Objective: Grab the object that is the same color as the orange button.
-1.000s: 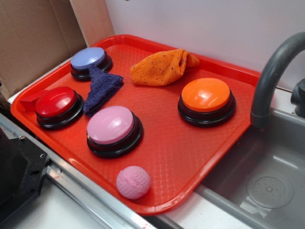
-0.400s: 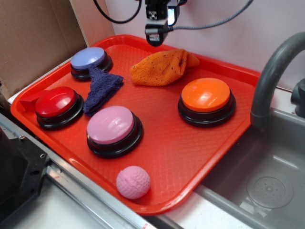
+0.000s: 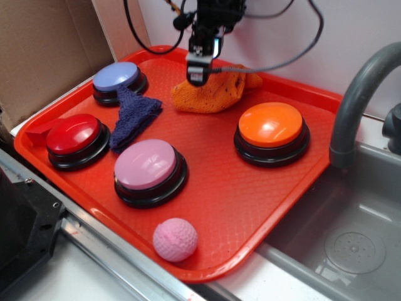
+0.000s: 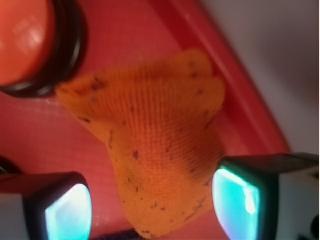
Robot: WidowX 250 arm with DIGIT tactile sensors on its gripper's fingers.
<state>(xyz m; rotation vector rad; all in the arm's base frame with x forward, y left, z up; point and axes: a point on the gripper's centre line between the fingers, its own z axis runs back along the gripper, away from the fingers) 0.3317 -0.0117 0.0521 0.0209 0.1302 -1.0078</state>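
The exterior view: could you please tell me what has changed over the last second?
The gripper entered from above and descended to the orange cloth, its open jaws now straddling the cloth; nothing is grasped yet. The cloth, the orange button and the other items on the tray stayed put.

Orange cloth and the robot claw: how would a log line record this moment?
phase: reaching | gripper: open, straddling orange cloth | orange button: untouched | grasp: not yet

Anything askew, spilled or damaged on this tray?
Nothing stands out. The orange cloth lies crumpled near the tray's back rim, dark flecks on its knit, with the open gripper above it. The orange button sits upright.
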